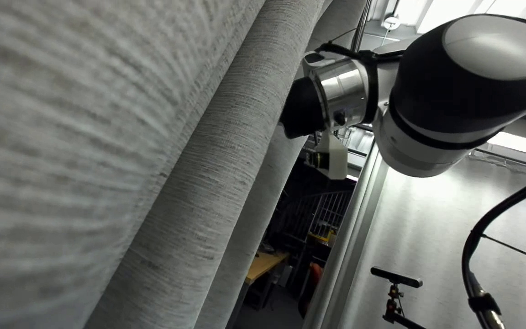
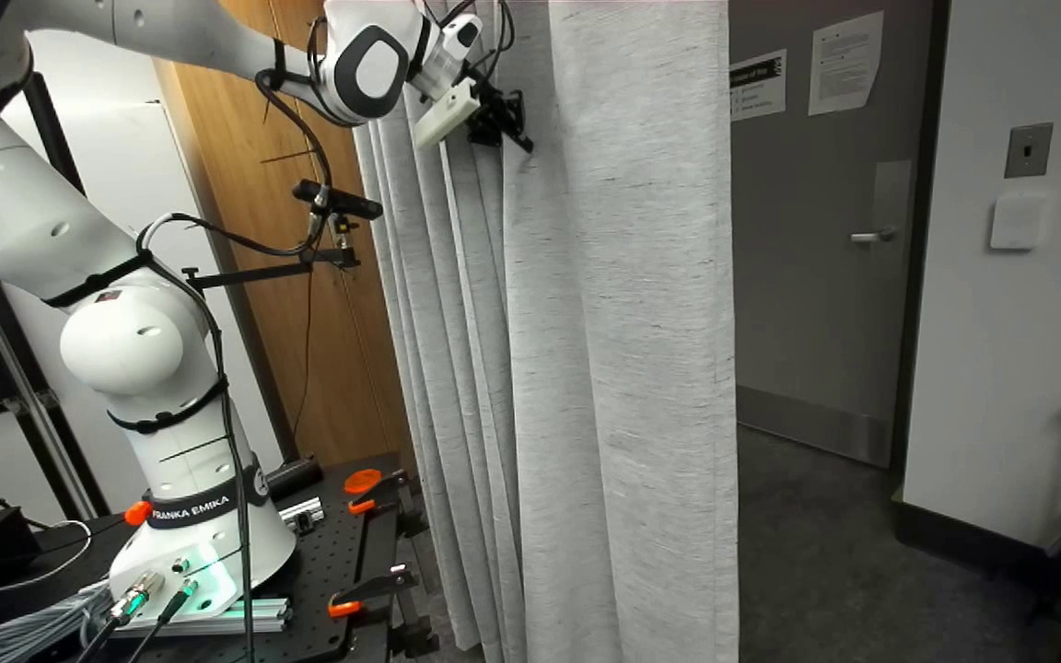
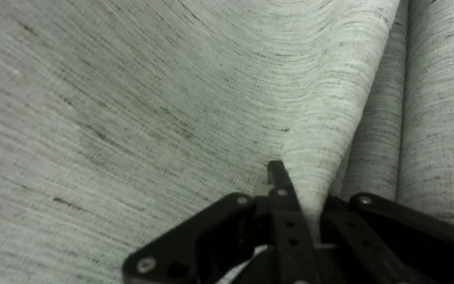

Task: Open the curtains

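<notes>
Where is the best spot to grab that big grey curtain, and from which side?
I'd take the curtain by a raised fold, coming from the side where the robot arm stands, jaws straddling it. The fold juts out as a narrow ridge, while the broad cloth beside it would likely offer little to pinch. The gripper holds just such a fold.

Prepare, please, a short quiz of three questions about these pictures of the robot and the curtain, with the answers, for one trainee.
1. Choose one. In the wrist view, the end effector and the curtain: A) the first is fully apart from the second; B) the first is shut on a fold of the second; C) the first stands wide open below the second.

2. A grey door shows in an exterior view. True or false: the curtain covers all of it there.

3. Count the paper sheets showing on that door.

Key: 1. B. 2. False; its handle is visible. 3. Two.
</notes>
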Controlling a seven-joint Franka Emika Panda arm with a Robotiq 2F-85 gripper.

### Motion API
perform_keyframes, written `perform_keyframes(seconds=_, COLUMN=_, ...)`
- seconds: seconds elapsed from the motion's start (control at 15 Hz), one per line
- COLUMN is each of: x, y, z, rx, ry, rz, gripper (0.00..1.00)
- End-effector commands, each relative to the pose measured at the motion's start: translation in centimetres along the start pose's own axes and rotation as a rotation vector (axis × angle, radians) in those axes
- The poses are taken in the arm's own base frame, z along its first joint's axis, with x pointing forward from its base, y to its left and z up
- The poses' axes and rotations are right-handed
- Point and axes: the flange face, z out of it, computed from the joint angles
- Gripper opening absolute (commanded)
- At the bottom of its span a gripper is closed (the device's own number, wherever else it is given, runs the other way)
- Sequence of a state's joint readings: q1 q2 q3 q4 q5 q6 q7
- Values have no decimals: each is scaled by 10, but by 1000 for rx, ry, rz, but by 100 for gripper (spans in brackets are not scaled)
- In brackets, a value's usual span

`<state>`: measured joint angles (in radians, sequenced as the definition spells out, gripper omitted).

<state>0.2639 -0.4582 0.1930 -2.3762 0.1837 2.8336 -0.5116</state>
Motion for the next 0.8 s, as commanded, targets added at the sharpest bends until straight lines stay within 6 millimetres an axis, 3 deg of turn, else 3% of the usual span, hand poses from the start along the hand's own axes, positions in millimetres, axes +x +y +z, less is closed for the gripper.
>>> perform_keyframes(seconds=0.0, x=-25, y=-57, z=40, rx=71, ry=-122, rz=-47, gripper=0)
perform_keyframes(seconds=0.73, x=5, y=-137, z=15, rx=145, ry=-61, rz=-74, gripper=0)
